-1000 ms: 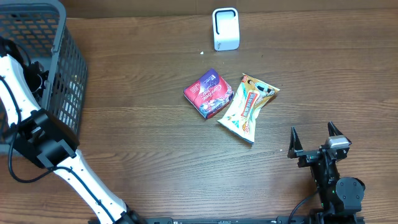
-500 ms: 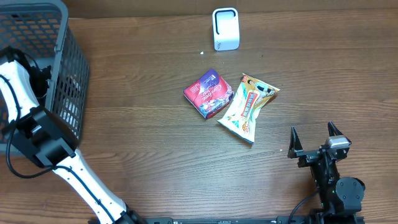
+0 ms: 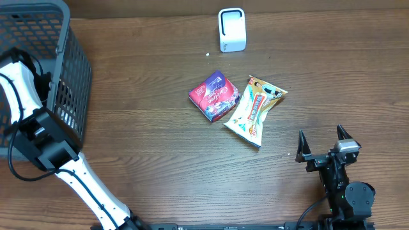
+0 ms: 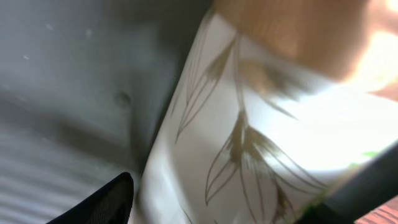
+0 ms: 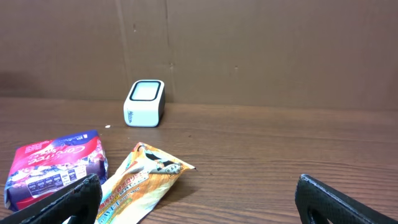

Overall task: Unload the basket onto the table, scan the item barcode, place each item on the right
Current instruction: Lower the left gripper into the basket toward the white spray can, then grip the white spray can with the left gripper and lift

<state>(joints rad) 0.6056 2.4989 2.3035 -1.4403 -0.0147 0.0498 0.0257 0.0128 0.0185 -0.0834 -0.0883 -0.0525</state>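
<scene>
Hanging inside the grey basket (image 3: 70, 76) at the bench's (image 3: 160, 160) left edge, left pincer (image 4: 230, 208) against a blurred white packet (image 4: 280, 124) with leaf drawings, grip impossible to tell, right pincer (image 3: 324, 142) wide open, empty.

left arm (image 3: 83, 182): white links, black joint housings, black cable (image 3: 11, 171) hanging off. right arm (image 3: 348, 195): all black, grey block (image 3: 347, 146) on top. right gripper (image 3: 321, 136): black pointed fingers (image 3: 301, 138).
</scene>
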